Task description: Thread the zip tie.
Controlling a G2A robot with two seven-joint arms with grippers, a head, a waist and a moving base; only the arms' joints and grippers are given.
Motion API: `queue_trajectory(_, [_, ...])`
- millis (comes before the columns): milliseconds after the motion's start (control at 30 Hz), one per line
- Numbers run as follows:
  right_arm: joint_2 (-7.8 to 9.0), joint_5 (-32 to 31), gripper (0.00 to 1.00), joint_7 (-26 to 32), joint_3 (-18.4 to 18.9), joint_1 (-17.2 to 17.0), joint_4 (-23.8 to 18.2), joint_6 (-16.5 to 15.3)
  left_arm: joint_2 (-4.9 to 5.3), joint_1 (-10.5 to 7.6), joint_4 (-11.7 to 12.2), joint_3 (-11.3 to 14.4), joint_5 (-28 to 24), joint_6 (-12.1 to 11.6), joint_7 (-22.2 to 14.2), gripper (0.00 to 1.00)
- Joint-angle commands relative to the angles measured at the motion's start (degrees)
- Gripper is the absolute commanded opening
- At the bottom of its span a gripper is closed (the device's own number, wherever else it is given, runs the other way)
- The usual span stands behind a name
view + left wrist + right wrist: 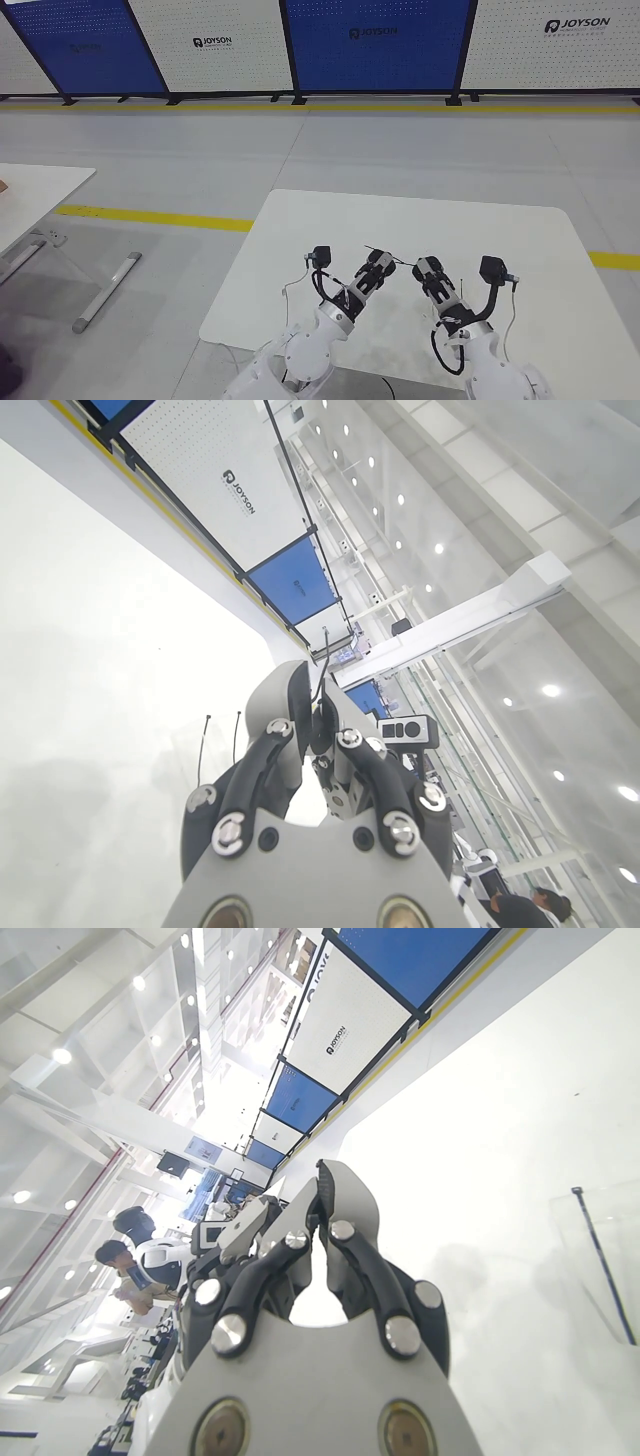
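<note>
Zip tie (324, 655) is gripped in the closed jaws of the left gripper (314, 680), above the white surface (400, 215). From those jaws a short length stands straight out past the tips and ends in a small block that is taken to be the head. In the top view the tie (395, 260) is seen as a thin dark line running crosswise from the left gripper (378, 265) towards the right gripper (428, 268), which faces it just beside. Its far end comes close to the right jaws, but whether it is touched or pinched there cannot be told. The right gripper (319, 1178) is seen with its jaws drawn together and no gap between the pads. If the tie is pinched there, the coming move is judged to be the right jaws opening to let it go, while the left gripper keeps it. Three ties are counted in the left wrist view: the one held, and two spare ties (202, 745) (236, 737) standing upright beyond the left gripper. One spare (602, 1263) is also seen leaning in a clear holder (570, 1238).
</note>
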Motion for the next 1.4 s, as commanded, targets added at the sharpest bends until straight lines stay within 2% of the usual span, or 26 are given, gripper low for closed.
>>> queue_trajectory(0, [0.00,-0.02,0.00,-0.03,0.01,-0.01,-0.01,-0.03,-0.03,-0.10,0.02,-0.10,-0.23,0.02,0.09,0.07])
queue_trajectory(33, [0.01,-0.02,0.00,-0.02,0.02,-0.02,0.00,-0.05,-0.05,-0.16,0.02,-0.18,-0.36,0.05,0.17,0.09])
queue_trajectory(133, [0.02,-0.10,0.00,0.06,0.02,-0.01,0.02,-0.14,-0.07,-0.25,0.02,-0.36,-0.48,0.14,0.26,0.00])
queue_trajectory(467, [-0.02,0.41,0.00,-0.04,0.02,0.13,-0.10,0.09,-0.19,-0.01,-0.12,-0.55,-1.86,0.59,0.06,0.00])
queue_trajectory(500, [-0.02,0.45,0.21,0.14,0.02,0.20,-0.08,0.28,-0.20,-0.03,-0.14,-0.56,-1.86,0.66,0.08,0.00])
queue_trajectory(567, [0.00,0.33,0.83,0.74,-0.07,0.43,-0.09,0.64,-0.23,-0.02,-0.17,-0.59,-1.84,0.84,0.30,0.00])
queue_trajectory(600, [0.01,0.27,0.97,1.05,-0.13,0.59,-0.08,0.65,-0.26,-0.03,-0.18,-0.64,-1.91,1.08,0.65,0.00])
queue_trajectory(633, [0.01,0.26,1.00,1.21,-0.20,0.69,-0.10,0.59,-0.29,-0.05,-0.18,-0.66,-1.97,1.24,0.91,0.00])
queue_trajectory(933, [0.40,-1.40,1.00,4.46,-0.11,0.66,-0.77,-1.86,-0.64,0.20,-0.59,-1.01,-3.98,3.08,3.45,0.00])
queue_trajectory(1033, [0.65,-3.26,1.00,5.52,0.24,0.30,-1.15,-2.27,-0.99,0.48,-1.26,-1.20,-8.99,3.25,4.19,0.00])
queue_trajectory(1167, [0.83,-5.27,1.00,3.79,1.23,-0.82,-1.90,-1.01,-1.47,0.79,-2.55,-2.19,-18.31,2.75,4.69,0.00])
queue_trajectory(1367, [0.83,-5.62,1.00,3.24,1.30,-0.96,-2.01,-0.78,-1.47,0.79,-2.55,-2.19,-18.31,2.75,4.69,0.00])
